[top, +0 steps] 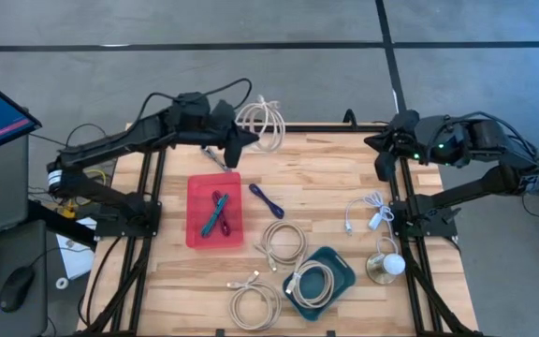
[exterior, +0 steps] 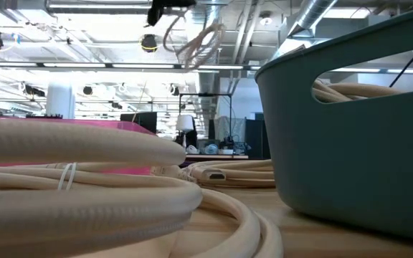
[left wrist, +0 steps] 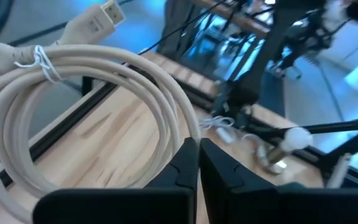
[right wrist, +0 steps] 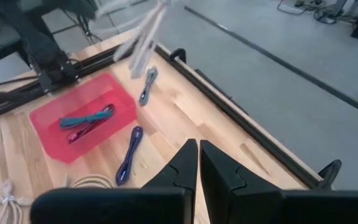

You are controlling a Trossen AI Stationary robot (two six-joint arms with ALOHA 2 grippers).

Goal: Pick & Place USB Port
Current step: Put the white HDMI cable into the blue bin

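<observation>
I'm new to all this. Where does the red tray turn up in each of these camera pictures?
High view: red tray, left of centre on the table.
Low view: a pink strip behind the near cable coils.
Left wrist view: not in it.
Right wrist view: on the wood, holding small cables.
Shared landmark: the cream cable coil raised in the air, seen in all four.

Light wood plank table [top: 326, 178] on a black frame. Sitting on it: a red tray [top: 196, 229] left of center, a loose dark blue cable [top: 266, 199] just beside it, a teal bin [top: 342, 271] toward the near edge, cream cable coils [top: 282, 241] around the bin, and a small white cable [top: 368, 211] by the right edge.
</observation>
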